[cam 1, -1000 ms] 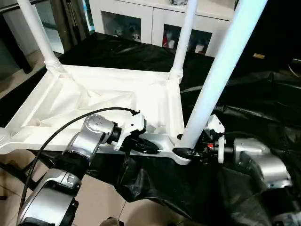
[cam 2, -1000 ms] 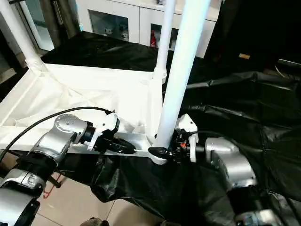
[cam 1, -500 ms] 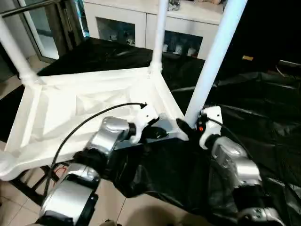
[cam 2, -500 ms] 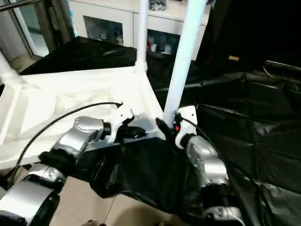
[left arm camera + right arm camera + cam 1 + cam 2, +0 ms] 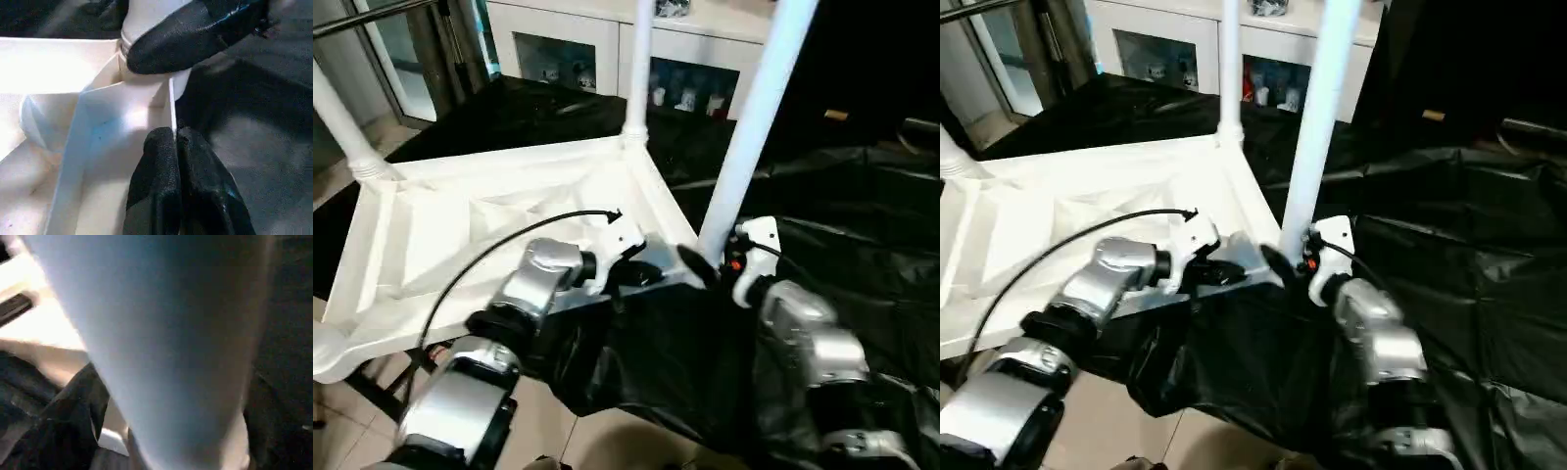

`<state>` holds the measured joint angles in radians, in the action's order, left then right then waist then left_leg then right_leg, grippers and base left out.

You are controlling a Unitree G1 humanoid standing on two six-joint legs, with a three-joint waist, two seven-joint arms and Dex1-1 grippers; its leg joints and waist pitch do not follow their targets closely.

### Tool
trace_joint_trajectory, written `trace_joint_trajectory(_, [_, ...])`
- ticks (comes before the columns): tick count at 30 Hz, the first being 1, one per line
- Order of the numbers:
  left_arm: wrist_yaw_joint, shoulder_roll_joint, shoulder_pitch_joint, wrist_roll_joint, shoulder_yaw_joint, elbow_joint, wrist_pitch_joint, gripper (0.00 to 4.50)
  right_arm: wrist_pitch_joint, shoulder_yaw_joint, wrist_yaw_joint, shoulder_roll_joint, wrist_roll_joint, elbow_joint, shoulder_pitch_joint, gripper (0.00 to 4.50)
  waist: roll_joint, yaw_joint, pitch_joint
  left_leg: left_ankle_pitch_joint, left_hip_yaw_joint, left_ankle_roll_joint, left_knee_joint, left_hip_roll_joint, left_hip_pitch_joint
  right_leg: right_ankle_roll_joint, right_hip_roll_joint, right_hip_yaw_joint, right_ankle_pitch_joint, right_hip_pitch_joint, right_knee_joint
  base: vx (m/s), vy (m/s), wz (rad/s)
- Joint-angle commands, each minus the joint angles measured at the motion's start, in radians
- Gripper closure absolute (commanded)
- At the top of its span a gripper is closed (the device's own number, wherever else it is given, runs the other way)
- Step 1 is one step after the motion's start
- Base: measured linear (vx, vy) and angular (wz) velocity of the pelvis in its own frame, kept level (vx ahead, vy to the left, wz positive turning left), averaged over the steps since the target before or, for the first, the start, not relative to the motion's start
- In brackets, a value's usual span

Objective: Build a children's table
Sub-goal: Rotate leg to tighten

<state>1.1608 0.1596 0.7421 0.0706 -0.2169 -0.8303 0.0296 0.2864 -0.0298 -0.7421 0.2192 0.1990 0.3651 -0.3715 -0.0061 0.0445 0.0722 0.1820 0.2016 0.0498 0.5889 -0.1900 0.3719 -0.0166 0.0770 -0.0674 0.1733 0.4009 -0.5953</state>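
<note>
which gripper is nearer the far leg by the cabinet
Right. The left gripper sits on the tabletop rim, further from the far leg. The right gripper is at the base of the near leg.

Crumpled black plastic sheeting (image 5: pixel 862 235) covers the work surface before a white glass-fronted cabinet (image 5: pixel 568 44).
</note>
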Motion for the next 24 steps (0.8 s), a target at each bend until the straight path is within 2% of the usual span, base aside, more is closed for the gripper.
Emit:
trace_joint_trajectory(1, [0.063, -0.04, 0.021, -0.045, -0.044, 0.069, -0.054, 4.5, 0.026, 0.119, -0.135, -0.021, 0.038, -0.043, 0.009, 0.72, 0.002, 0.003, -0.078, 0.114, -0.022, -0.105, -0.061, -0.046, -0.011, -0.277, 0.072, 0.051, 0.045, -0.056, 0.055, 0.0, 0.0, 0.0])
trace_joint_trajectory(5, [0.164, 0.007, 0.023, -0.046, -0.052, 0.067, -0.059, 4.5, 0.076, 0.137, -0.325, 0.107, 0.079, -0.124, 0.049, 0.72, 0.006, 0.019, -0.078, 0.124, -0.02, -0.119, -0.06, -0.05, -0.014, -0.294, 0.069, 0.046, 0.031, -0.06, 0.052, 0.0, 0.0, 0.0])
trace_joint_trajectory(7, [0.201, 0.022, 0.021, -0.05, -0.054, 0.066, -0.054, 4.5, 0.099, 0.147, -0.391, 0.151, 0.089, -0.148, 0.064, 0.72, 0.006, 0.029, -0.075, 0.157, -0.018, -0.113, -0.061, -0.053, -0.017, -0.291, 0.072, 0.047, 0.069, -0.055, 0.056, 0.0, 0.0, 0.0])
trace_joint_trajectory(9, [0.212, 0.025, 0.02, -0.05, -0.054, 0.066, -0.055, 4.5, 0.102, 0.15, -0.412, 0.167, 0.089, -0.149, 0.068, 0.72, 0.011, 0.035, -0.072, 0.181, -0.019, -0.092, -0.062, -0.054, -0.018, -0.284, 0.076, 0.047, 0.124, -0.051, 0.062, 0.0, 0.0, 0.0])
trace_joint_trajectory(10, [0.224, 0.028, 0.018, -0.052, -0.055, 0.067, -0.055, 4.5, 0.104, 0.152, -0.421, 0.175, 0.09, -0.15, 0.07, 0.86, 0.007, 0.037, -0.071, 0.198, -0.019, -0.078, -0.064, -0.054, -0.02, -0.277, 0.076, 0.047, 0.162, -0.051, 0.066, 0.0, 0.0, 0.0])
trace_joint_trajectory(11, [0.231, 0.03, 0.016, -0.053, -0.056, 0.069, -0.054, 4.5, 0.105, 0.154, -0.426, 0.18, 0.091, -0.15, 0.071, 1.03, 0.007, 0.039, -0.07, 0.203, -0.019, -0.071, -0.064, -0.053, -0.021, -0.273, 0.076, 0.048, 0.179, -0.051, 0.067, 0.0, 0.0, 0.0])
trace_joint_trajectory(13, [0.253, 0.037, 0.01, -0.055, -0.061, 0.074, -0.053, 4.5, 0.113, 0.157, -0.445, 0.195, 0.096, -0.155, 0.075, 1.03, 0.006, 0.043, -0.068, 0.211, -0.019, -0.058, -0.065, -0.052, -0.023, -0.255, 0.078, 0.049, 0.226, -0.048, 0.072, 0.0, 0.0, 0.0])
trace_joint_trajectory(15, [0.263, 0.042, 0.004, -0.059, -0.064, 0.085, -0.047, 4.5, 0.126, 0.161, -0.454, 0.201, 0.103, -0.168, 0.079, 1.17, 0.006, 0.045, -0.068, 0.204, -0.02, -0.058, -0.066, -0.053, -0.02, -0.248, 0.078, 0.049, 0.236, -0.05, 0.073, 0.0, 0.0, 0.0])
trace_joint_trajectory(16, [0.264, 0.042, 0.003, -0.059, -0.064, 0.085, -0.046, 4.5, 0.128, 0.162, -0.456, 0.202, 0.104, -0.169, 0.08, 1.42, 0.008, 0.044, -0.066, 0.204, -0.02, -0.058, -0.066, -0.052, -0.019, -0.247, 0.078, 0.049, 0.237, -0.048, 0.073, 0.0, 0.0, 0.0])
trace_joint_trajectory(18, [0.271, 0.043, 0.002, -0.06, -0.066, 0.084, -0.046, 4.5, 0.134, 0.173, -0.467, 0.206, 0.104, -0.175, 0.08, 1.45, 0.003, 0.042, -0.065, 0.193, -0.021, -0.062, -0.067, -0.051, -0.017, -0.242, 0.076, 0.048, 0.232, -0.048, 0.073, 0.0, 0.0, 0.0])
trace_joint_trajectory(20, [0.272, 0.042, 0.002, -0.059, -0.066, 0.081, -0.048, 4.5, 0.137, 0.177, -0.474, 0.204, 0.102, -0.176, 0.08, 1.69, 0.004, 0.042, -0.065, 0.19, -0.021, -0.064, -0.067, -0.052, -0.017, -0.24, 0.076, 0.048, 0.234, -0.048, 0.073, 0.0, 0.0, 0.0])
trace_joint_trajectory(22, [0.264, 0.04, 0.001, -0.057, -0.064, 0.078, -0.049, 4.5, 0.134, 0.18, -0.473, 0.199, 0.098, -0.176, 0.082, 1.7, 0.005, 0.042, -0.065, 0.188, -0.021, -0.065, -0.067, -0.051, -0.016, -0.239, 0.077, 0.048, 0.235, -0.048, 0.072, 0.0, 0.0, 0.0])
trace_joint_trajectory(24, [0.247, 0.037, 0.0, -0.052, -0.063, 0.075, -0.052, 4.5, 0.129, 0.179, -0.462, 0.192, 0.097, -0.176, 0.086, 1.73, 0.001, 0.042, -0.066, 0.191, -0.021, -0.065, -0.067, -0.051, -0.018, -0.234, 0.078, 0.047, 0.254, -0.047, 0.074, 0.0, 0.0, 0.0])
